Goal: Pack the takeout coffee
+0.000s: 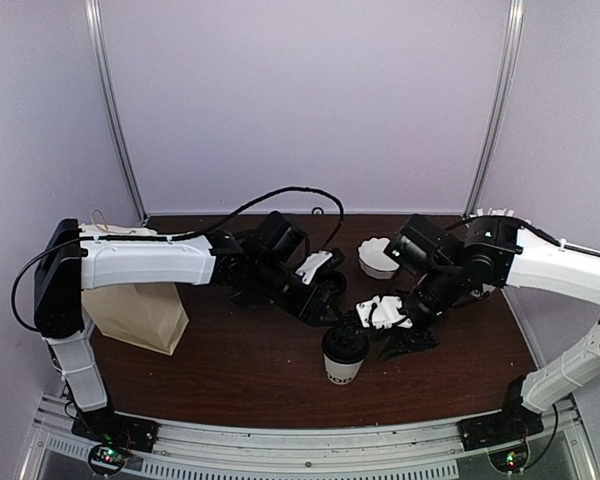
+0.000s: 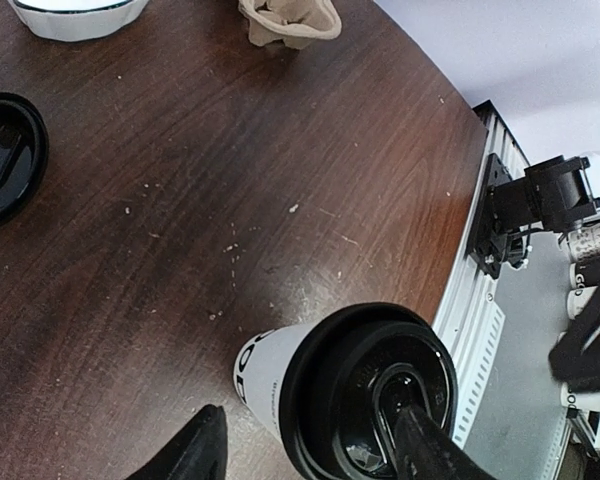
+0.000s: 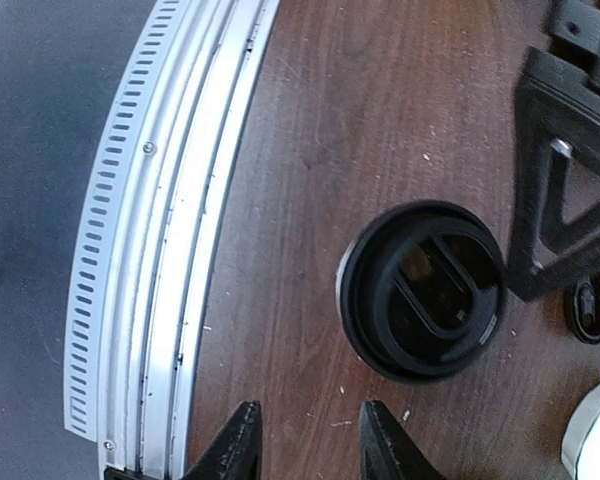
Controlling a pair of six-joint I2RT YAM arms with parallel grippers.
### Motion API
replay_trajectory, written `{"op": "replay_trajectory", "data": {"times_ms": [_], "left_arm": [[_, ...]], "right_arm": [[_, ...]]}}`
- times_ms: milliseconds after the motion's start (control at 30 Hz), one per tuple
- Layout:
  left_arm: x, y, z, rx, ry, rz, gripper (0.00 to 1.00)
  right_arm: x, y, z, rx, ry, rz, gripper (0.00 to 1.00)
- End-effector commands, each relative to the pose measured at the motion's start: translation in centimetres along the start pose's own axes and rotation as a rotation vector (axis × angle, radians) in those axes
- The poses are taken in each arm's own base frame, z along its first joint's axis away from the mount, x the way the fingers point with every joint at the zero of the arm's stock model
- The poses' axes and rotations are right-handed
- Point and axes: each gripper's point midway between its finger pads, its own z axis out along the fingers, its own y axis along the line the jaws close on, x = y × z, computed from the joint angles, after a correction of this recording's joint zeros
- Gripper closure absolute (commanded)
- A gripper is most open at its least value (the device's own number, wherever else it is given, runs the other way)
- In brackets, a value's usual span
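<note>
1. One lidded cup [image 1: 345,352] is stood upright near the front edge of the bench [image 1: 230,370].
2. The left claw [image 2: 310,440] is spread astride the cup, ungripped.
3. The right claw [image 3: 305,435] is parted over the bench beside the cup; nothing is held.
4. One loose lid [image 2: 5,155], one bowl [image 1: 380,258] and one bag [image 1: 135,315] are seen.

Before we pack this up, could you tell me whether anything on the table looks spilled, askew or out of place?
No spill: the paper cup stands upright with its black lid on. The only oddity is a spare black lid lying loose on the table.
</note>
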Motion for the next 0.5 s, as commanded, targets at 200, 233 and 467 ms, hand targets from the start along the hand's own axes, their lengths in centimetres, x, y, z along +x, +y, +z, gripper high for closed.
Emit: {"op": "replay_trajectory", "data": {"times_ms": [200, 233, 467], "left_arm": [[-0.8, -1.9, 0.3, 0.078, -0.014, 0.027, 0.42], [-0.7, -1.9, 0.4, 0.08, -0.009, 0.027, 0.43], [0.7, -1.2, 1.2, 0.064, 0.018, 0.008, 0.46]], "right_arm": [[-1.6, 1.5, 2.9, 0.006, 0.058, -0.146, 0.66], [-1.6, 1.3, 2.9, 0.018, 0.062, -0.149, 0.66], [-1.1, 0.5, 3.7, 0.062, 0.1, -0.171, 0.73]]}}
